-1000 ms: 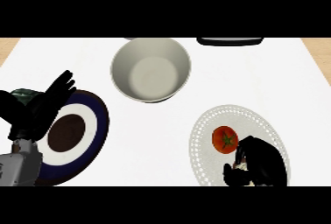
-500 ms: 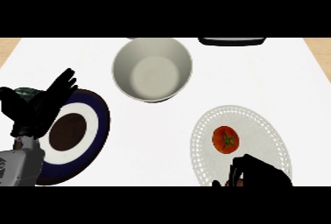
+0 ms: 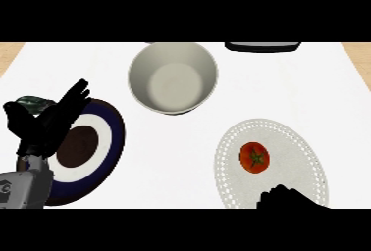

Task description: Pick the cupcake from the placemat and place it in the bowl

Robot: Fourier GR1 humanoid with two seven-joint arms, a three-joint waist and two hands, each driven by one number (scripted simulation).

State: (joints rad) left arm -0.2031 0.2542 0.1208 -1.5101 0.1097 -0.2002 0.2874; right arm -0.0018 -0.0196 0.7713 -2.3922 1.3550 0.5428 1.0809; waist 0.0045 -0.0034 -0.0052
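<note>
Nearest, at the lower edge, only the fingertips of the right hand (image 3: 290, 198) show over the near rim of the white placemat (image 3: 304, 147), too little to tell whether it is open; a red object with a green top, resembling a tomato (image 3: 254, 157), lies on the placemat where the task's cupcake would be. At left, the left hand (image 3: 47, 122) rests open, fingers straight, over the dark-rimmed plate (image 3: 109, 142). Farther back stands the bowl (image 3: 173, 77), and beyond it a dark object (image 3: 262, 46) at the counter's (image 3: 174, 162) far edge.
</note>
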